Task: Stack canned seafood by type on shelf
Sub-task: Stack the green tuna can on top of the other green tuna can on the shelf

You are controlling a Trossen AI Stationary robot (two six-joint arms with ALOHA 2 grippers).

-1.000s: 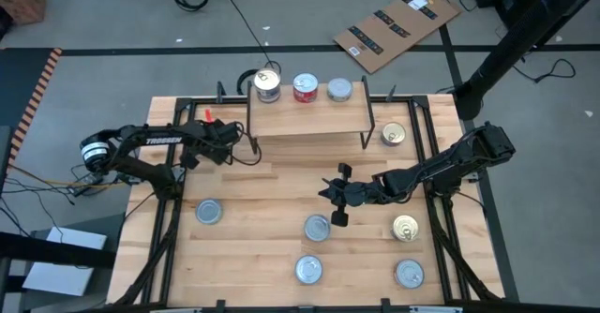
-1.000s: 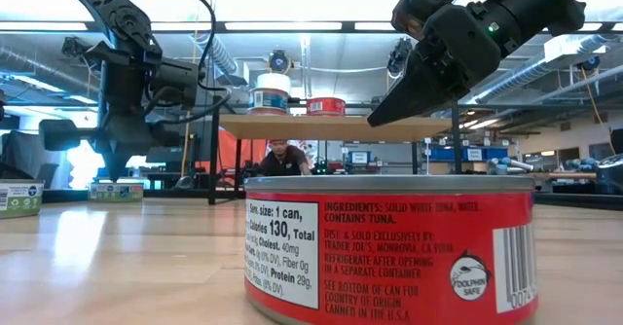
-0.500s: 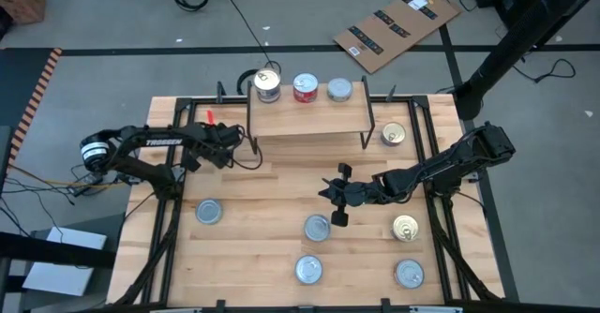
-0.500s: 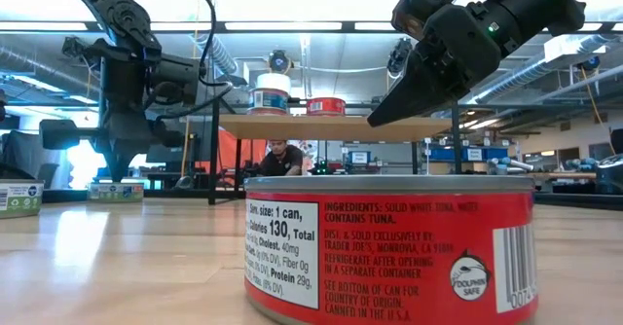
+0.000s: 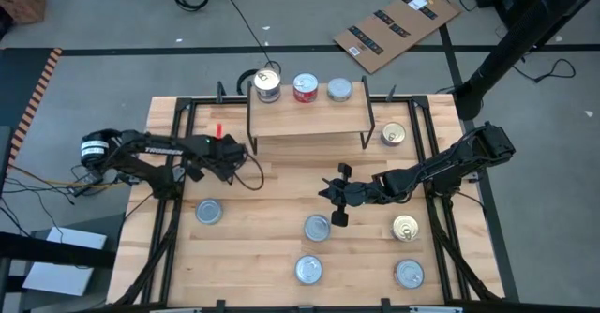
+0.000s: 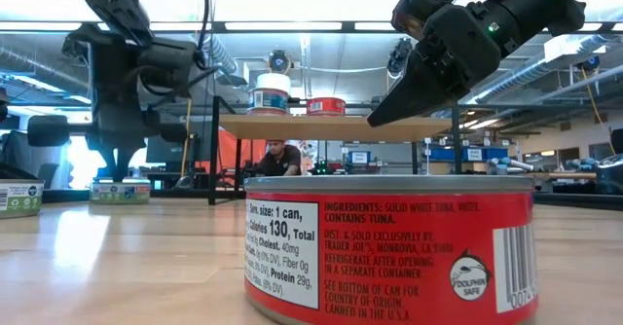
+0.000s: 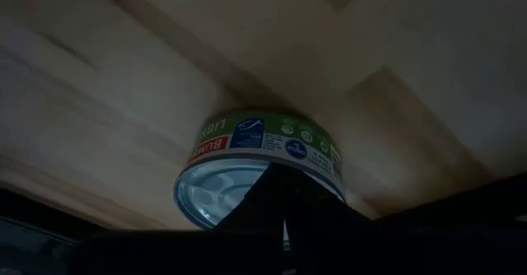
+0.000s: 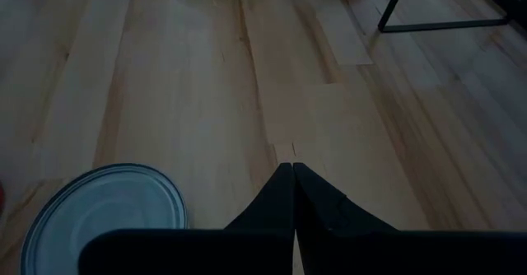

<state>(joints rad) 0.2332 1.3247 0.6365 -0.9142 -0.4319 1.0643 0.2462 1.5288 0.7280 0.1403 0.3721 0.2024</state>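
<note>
My left pincer point(image 5: 246, 154) is hovering closed and empty over the table's point(image 5: 272, 196) left half, just in front of the shelf point(image 5: 307, 116); its wrist view is looking down on a green-labelled tin point(image 7: 263, 172) just beyond the pressed-together fingertips, which I am judging to be its next pick; the jaws would need opening first. My right pincer point(image 5: 330, 197) is also pinched closed on nothing, hanging mid-table beside a silver tin point(image 5: 317, 228). Four tins are sitting in a row along the shelf's far edge: a stacked pair point(image 5: 267, 86), a red tin point(image 5: 306, 87) and a silver one point(image 5: 339, 91), presumably one column per type. Six tins are lying loose on the table; sorting is appearing well short of done.
</note>
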